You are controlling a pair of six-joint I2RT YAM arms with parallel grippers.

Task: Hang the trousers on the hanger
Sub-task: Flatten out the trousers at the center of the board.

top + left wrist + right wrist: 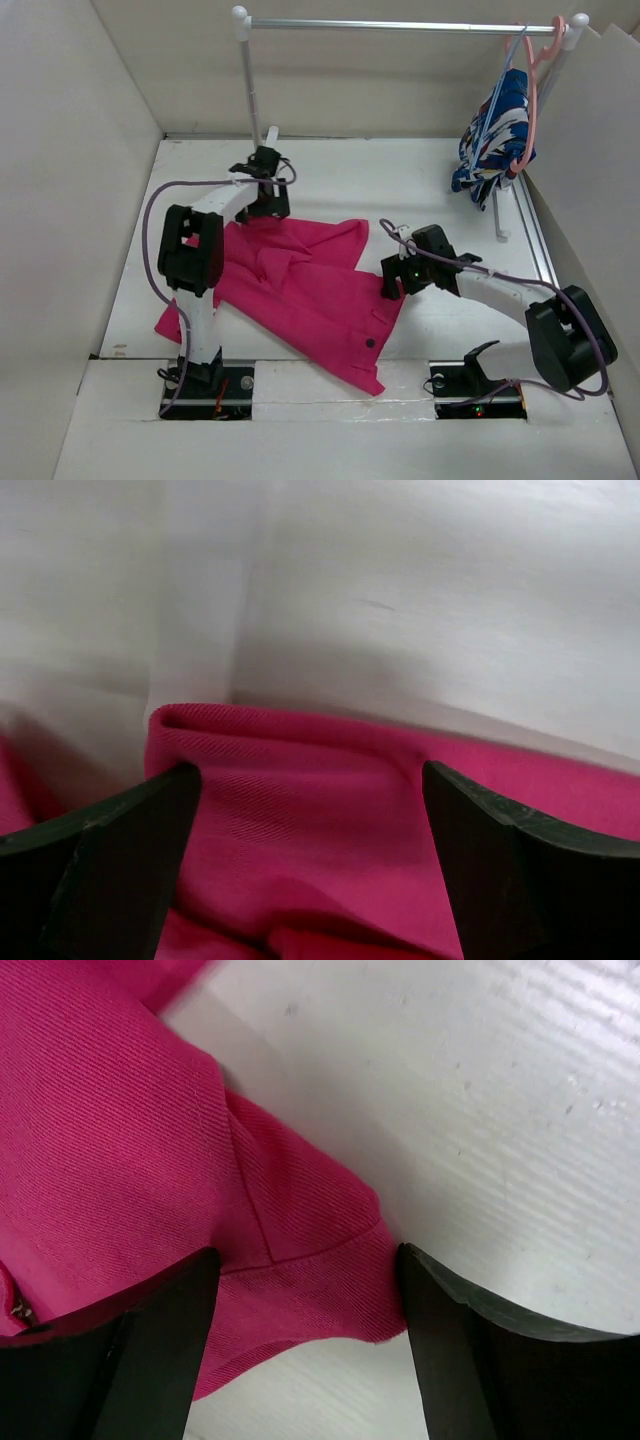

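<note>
Magenta trousers (310, 290) | left claw (310, 790) far forward, pointing down, agape astride hem | right claw (305, 1280) angled inward, agape astride edge

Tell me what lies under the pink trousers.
Only the white table shows around the trousers, which lie spread on it. The cloth hides anything beneath. The light-blue hanger hangs on the rail, not under them.

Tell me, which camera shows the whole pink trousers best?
The top view: the trousers lie almost wholly visible on the table. Each wrist view shows only a cloth edge up close.
</note>
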